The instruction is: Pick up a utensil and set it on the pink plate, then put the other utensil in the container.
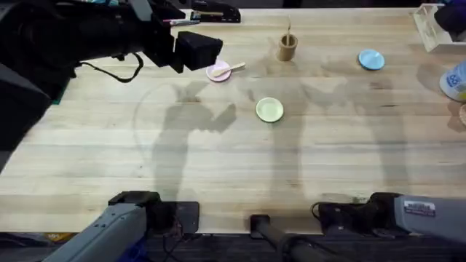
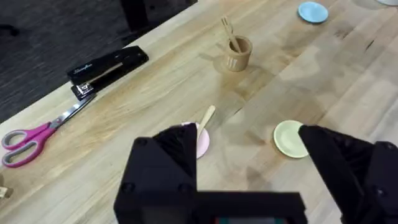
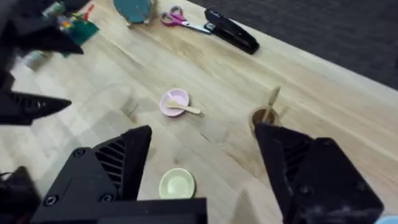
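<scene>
- Pale wood forms the table (image 1: 218, 160), and the pink plate (image 1: 217, 71) serves as the landmark for everything else.
- On the pink plate lies the spoon (image 1: 230, 69), bowl on the plate, handle sticking out over the rim towards the container (image 1: 287, 48).
- That tan container stands upright, well apart from the pink plate, with the fork (image 1: 289, 29) standing in it and leaning against its wall.
- A yellow plate (image 1: 269, 110) sits bare, near the pink plate on the side towards the arms' bases; a blue plate (image 1: 371, 60) lies beyond the container, farthest from the pink plate.
- A black stapler (image 2: 107, 70) and pink-handled scissors (image 2: 34, 138) lie past the pink plate, towards the table's far edge.
- Just beside the pink plate hangs the left gripper (image 2: 249, 168), its fingers spread apart and holding nothing.
- High above the table is the right gripper (image 3: 205, 168), fingers likewise wide apart and empty, the pink plate seen between them.
</scene>
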`<state>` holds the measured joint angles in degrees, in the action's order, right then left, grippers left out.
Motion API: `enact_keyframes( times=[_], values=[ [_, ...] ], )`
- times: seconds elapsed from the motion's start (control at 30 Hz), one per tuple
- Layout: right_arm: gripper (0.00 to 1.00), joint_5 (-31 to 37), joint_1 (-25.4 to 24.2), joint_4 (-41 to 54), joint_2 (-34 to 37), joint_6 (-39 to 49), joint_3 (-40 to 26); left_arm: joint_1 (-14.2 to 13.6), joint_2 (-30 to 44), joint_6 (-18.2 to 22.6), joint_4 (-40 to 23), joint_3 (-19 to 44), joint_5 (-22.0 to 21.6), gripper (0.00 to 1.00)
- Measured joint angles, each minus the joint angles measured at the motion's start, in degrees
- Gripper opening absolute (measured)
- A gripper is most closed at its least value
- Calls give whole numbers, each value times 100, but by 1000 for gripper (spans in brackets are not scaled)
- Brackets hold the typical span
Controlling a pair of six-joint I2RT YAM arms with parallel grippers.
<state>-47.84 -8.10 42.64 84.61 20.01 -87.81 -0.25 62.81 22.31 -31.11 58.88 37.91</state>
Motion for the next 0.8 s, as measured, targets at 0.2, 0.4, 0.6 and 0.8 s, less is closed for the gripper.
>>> enact_keyframes(
  times=[0.2, 0.4, 0.6, 0.8],
  values=[
    [997, 410, 0, -364, -1294, 63, 1300, 0, 0, 0, 0, 1, 0, 993],
    [997, 544, 0, 51, -2292, 90, 2357, 0, 0, 0, 0, -1, 0, 993],
    [997, 608, 7, 142, -3201, 91, 3073, 0, 0, 2, 2, 1, 0, 993],
    [997, 979, 7, 638, -3862, 107, 3133, 0, 0, 2, 2, 1, 0, 993]
  ],
)
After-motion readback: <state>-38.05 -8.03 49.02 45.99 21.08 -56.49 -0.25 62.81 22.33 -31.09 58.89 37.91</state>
